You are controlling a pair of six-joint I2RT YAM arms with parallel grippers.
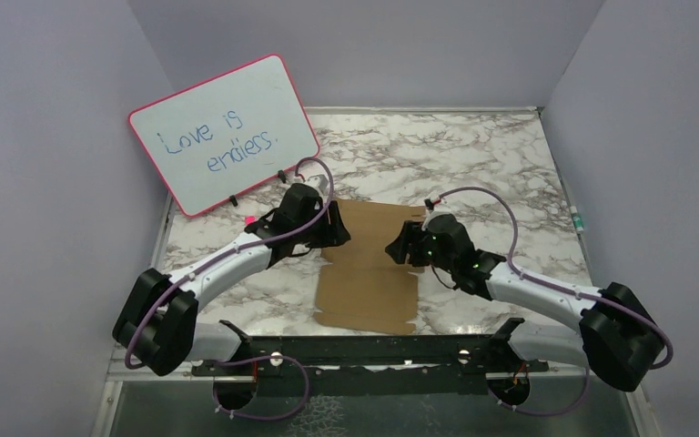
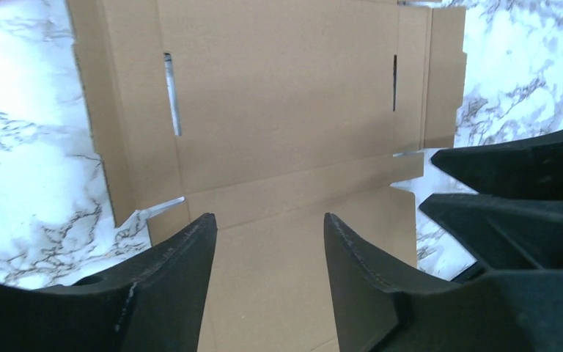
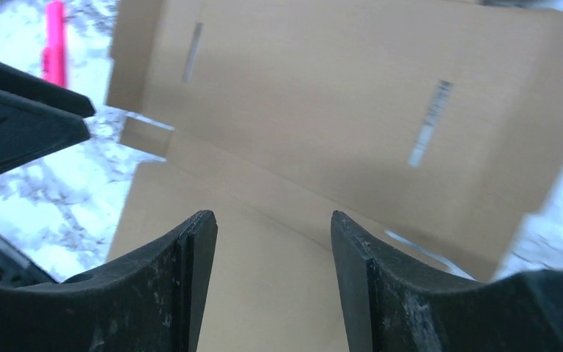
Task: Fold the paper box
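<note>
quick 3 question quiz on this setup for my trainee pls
1. True or false: the paper box is already folded into a closed box.
2. Where is the whiteboard? A) far left of the table B) near right C) on the box
3. What do the left pincer and right pincer hold?
Key: 1 false, it lies opened out. 2 A. 3 nothing; both are open over the cardboard.

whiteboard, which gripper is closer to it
Left. The left gripper is just below the whiteboard's lower right corner, over the paper box's left edge. The right gripper is over the box's right edge, farther from the board.
</note>
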